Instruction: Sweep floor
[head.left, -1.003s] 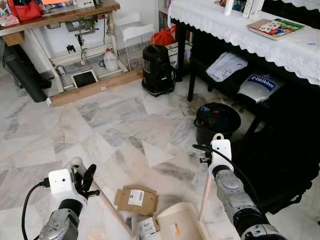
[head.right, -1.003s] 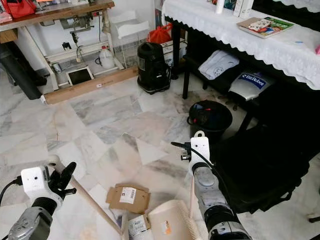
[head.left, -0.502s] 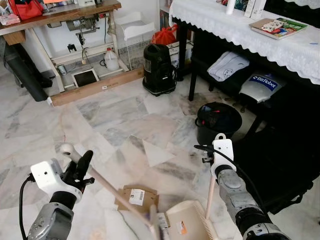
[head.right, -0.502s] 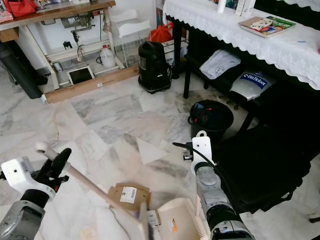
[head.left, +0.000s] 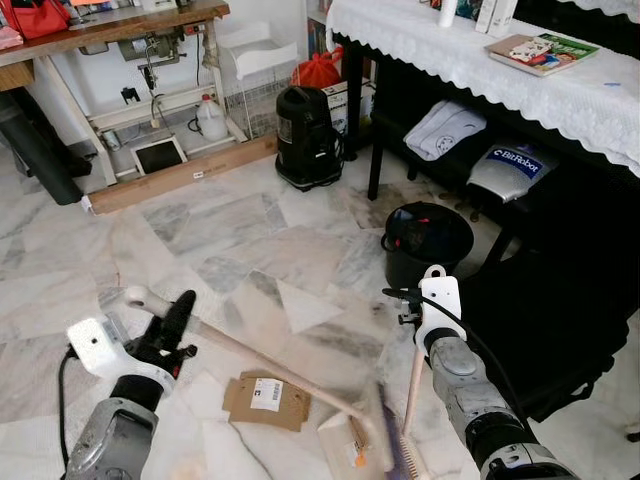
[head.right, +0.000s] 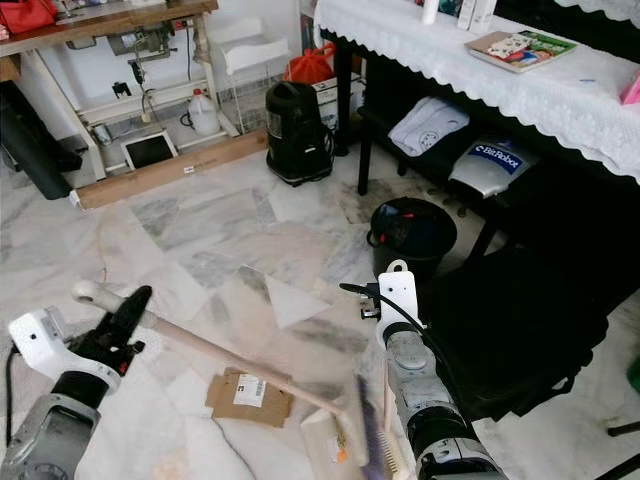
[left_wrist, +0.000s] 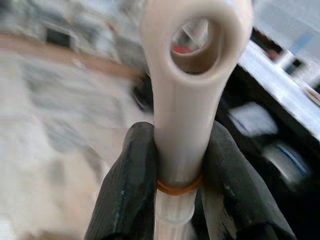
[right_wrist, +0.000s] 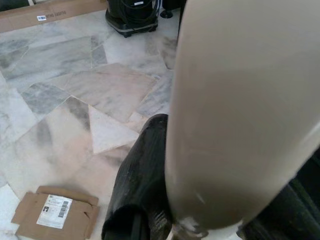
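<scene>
We see a marble floor (head.left: 230, 230) of grey and white slabs. Left gripper (head.left: 172, 325) sits low on our left; its two black fingers (left_wrist: 127, 190) are clamped on the cream broom handle (head.left: 260, 355), just below the loop at the handle's end. The handle slants across the floor toward our right, down to the broom head (head.left: 380, 440), which is blurred. The head is over the dustpan (head.left: 345, 445), a cream pan lying on the floor near the bottom edge of the view.

Right gripper (right_wrist: 150, 200) is on our right; its fingers are closed around the upright cream dustpan handle (head.left: 413, 385), one black finger showing along the handle's side in the right wrist view. That handle stands nearly vertical and meets the pan below.

A flattened cardboard piece (head.left: 265, 398) with a white label lies flat on the floor, between the left gripper and the dustpan, under the line of the broom handle; we cannot tell whether they touch.

Beyond: a black bucket (head.left: 428, 240) near the right arm, a black vacuum cleaner (head.left: 308, 138), a wooden desk (head.left: 110, 25) at the back, and a lace-covered desk (head.left: 520, 80) with books on our right.
</scene>
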